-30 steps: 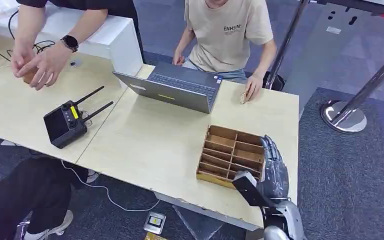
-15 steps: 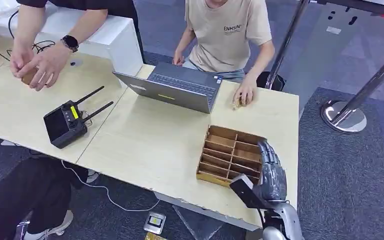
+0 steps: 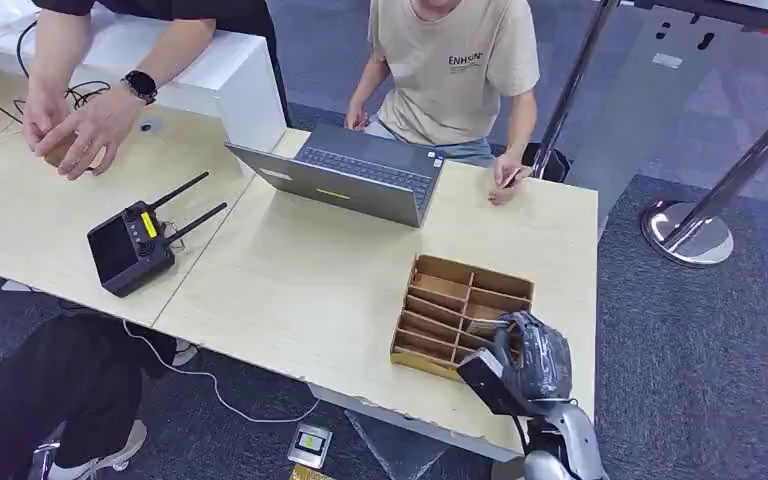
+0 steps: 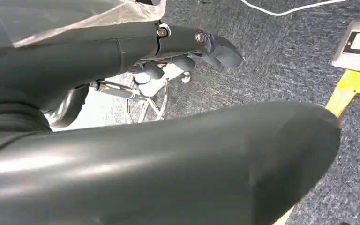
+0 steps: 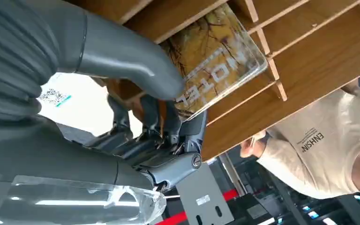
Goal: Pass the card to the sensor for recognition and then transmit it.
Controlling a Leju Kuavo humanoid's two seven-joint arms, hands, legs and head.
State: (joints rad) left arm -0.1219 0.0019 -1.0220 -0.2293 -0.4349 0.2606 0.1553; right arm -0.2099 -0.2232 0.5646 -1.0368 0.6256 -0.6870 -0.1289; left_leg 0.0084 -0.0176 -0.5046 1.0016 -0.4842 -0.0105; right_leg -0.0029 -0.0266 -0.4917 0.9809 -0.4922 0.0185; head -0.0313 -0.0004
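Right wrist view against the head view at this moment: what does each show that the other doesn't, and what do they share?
Right wrist view alone: the card's yellow-brown print and pale lettering, pinched between the right hand's thumb and fingers. Head view alone: the laptop, the black controller with antennas, and a second person's hands at the far table. Shared: the right hand, the wooden divider tray, the card and the person in the beige shirt.
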